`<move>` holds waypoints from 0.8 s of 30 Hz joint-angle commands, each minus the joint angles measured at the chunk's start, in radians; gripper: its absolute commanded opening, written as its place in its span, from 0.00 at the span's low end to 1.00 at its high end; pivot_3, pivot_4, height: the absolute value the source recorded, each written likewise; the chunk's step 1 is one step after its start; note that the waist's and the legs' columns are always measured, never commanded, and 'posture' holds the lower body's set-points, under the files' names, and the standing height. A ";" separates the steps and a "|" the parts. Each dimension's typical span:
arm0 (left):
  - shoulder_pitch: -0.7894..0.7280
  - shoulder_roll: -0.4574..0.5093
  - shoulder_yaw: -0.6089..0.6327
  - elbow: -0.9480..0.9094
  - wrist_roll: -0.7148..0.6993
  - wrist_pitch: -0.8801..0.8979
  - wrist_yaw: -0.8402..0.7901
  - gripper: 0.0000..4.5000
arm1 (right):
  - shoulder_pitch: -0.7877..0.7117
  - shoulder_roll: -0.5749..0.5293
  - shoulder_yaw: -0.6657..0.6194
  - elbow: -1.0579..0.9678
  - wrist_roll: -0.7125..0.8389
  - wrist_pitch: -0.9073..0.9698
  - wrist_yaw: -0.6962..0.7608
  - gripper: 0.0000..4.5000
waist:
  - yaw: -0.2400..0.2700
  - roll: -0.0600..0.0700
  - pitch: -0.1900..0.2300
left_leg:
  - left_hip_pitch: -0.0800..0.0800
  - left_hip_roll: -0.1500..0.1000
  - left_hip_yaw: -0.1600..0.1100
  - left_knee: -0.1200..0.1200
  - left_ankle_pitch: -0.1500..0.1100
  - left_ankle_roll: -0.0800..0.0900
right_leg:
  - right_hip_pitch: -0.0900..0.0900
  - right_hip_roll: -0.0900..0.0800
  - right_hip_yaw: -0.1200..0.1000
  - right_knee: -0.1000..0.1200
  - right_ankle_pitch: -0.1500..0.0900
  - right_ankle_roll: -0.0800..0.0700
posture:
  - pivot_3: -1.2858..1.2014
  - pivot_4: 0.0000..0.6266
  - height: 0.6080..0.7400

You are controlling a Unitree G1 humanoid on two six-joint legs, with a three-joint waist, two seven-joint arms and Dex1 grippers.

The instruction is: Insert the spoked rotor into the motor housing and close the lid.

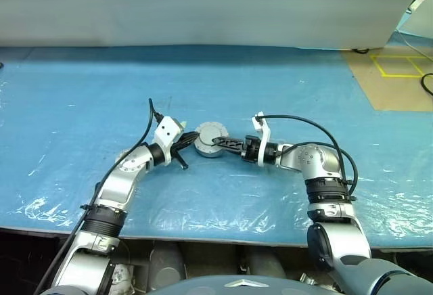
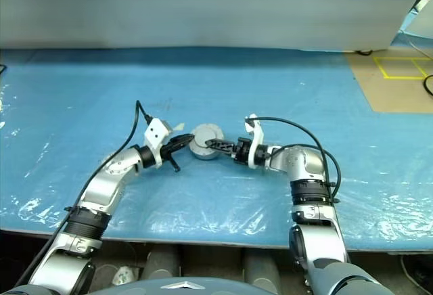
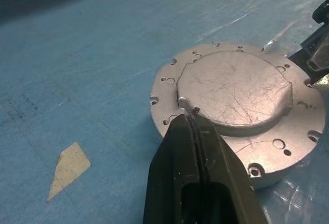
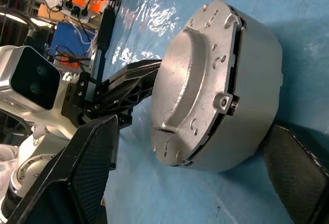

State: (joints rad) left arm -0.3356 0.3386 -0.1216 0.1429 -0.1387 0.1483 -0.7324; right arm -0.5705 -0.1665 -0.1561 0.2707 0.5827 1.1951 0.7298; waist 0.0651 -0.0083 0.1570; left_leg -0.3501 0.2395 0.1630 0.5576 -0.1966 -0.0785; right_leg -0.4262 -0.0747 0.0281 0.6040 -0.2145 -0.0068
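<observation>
Here, bench (image 1: 81, 78) under blue sheet, broad bare room all round; front edge near robot, well clear of work. Motor housing (image 1: 208, 141) sits mid-bench between both arms, lid (image 3: 234, 91) down flat on top, seemingly closed; only thin seam at rim in right wrist view. Rotor unseen, presumably inside. Right hand (image 4: 193, 175) spread wide, fingers straddling housing, not touching — likely placed to steady it. Left hand (image 3: 194, 126) shut, empty, tip at lid edge, probably pressing it shut. Scrap of tape (image 3: 68, 168) just beside.

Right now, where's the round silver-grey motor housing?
The round silver-grey motor housing sits mid-table on the blue sheet, lid closed, between the shut left gripper and the open right gripper.
</observation>
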 commanded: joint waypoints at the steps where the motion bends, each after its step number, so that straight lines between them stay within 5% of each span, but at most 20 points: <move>1: 0.027 -0.011 -0.054 0.028 0.026 0.017 -0.011 0.00 | 0.005 0.033 0.020 -0.034 0.049 0.034 -0.003 0.99 | 0.000 0.000 0.000 | 0.000 0.000 0.000 0.000 0.000 0.000 | 0.000 0.000 0.000 0.000 0.000 0.000 | 0.52 0.24 1.00; 13: 0.020 -0.016 -0.056 0.032 0.028 0.013 -0.011 0.00 | 0.006 0.025 0.016 -0.034 0.058 0.042 -0.005 0.28 | 0.001 0.000 0.000 | 0.000 -0.001 0.002 -0.003 0.000 0.000 | -0.002 0.000 0.000 0.000 -0.001 0.001 | 0.52 0.24 1.00; 20: 0.020 -0.023 -0.041 0.028 0.017 0.009 0.001 0.00 | 0.009 0.024 0.024 -0.025 0.045 0.025 -0.011 0.27 | 0.001 0.000 0.000 | 0.000 -0.001 0.002 -0.003 0.000 0.000 | -0.002 0.000 0.000 0.000 0.000 0.001 | 0.52 0.24 1.00; 24: 0.020 -0.090 0.069 -0.008 -0.100 0.055 0.055 0.00 | 0.017 0.027 0.019 -0.032 0.051 0.019 -0.010 0.27 | 0.000 0.000 0.000 | 0.000 -0.001 0.002 -0.003 0.000 0.000 | -0.003 0.000 0.000 0.000 0.000 0.001 | 0.52 0.24 1.00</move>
State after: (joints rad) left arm -0.3236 0.2718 -0.0617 0.1486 -0.1940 0.1743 -0.6916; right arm -0.5530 -0.1644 -0.1632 0.2634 0.6058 1.2258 0.7162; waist 0.0654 -0.0079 0.1569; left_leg -0.3503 0.2385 0.1656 0.5547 -0.1965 -0.0788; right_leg -0.4290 -0.0749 0.0284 0.6043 -0.2149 -0.0059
